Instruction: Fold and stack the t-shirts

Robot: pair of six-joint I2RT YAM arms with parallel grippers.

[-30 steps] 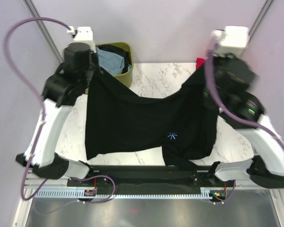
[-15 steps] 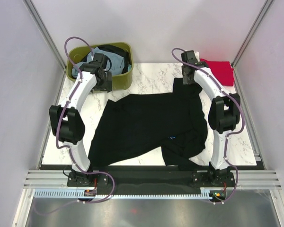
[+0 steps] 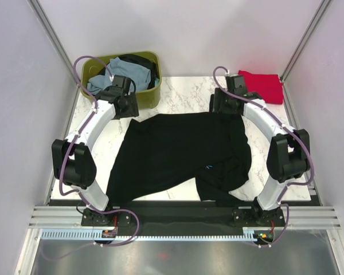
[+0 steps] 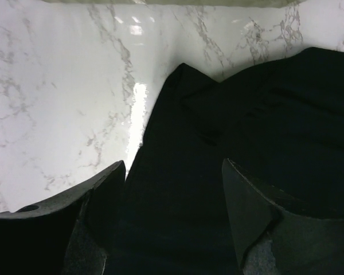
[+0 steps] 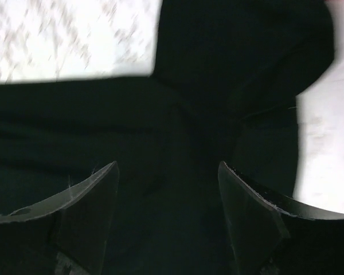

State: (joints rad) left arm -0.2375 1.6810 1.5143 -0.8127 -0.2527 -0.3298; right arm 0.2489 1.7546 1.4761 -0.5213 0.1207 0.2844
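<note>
The large black t-shirt [image 3: 180, 152] lies spread and rumpled on the marble table, its small blue starburst print [image 3: 208, 167] facing up. My left gripper [image 3: 128, 109] hovers open over the shirt's far-left corner [image 4: 183, 80], with nothing between its fingers [image 4: 109, 189]. Over the far-right corner hovers my right gripper [image 3: 221, 106], also open and empty above black cloth [image 5: 178, 114]. A folded bright red t-shirt [image 3: 263, 85] lies at the far right. In the tub sit a pale blue-grey t-shirt [image 3: 121, 75] and a dark one [image 3: 147, 64].
The olive-green tub [image 3: 151, 96] stands at the table's far-left corner, just beyond my left gripper. Bare marble [image 3: 180, 94] shows between the tub and the red shirt. Frame posts rise on both sides and a black rail [image 3: 178, 207] runs along the near edge.
Both grippers have opened and let go of the black t-shirt, which dropped from hanging to lying on the table. Both arms came down low over its far corners.
</note>
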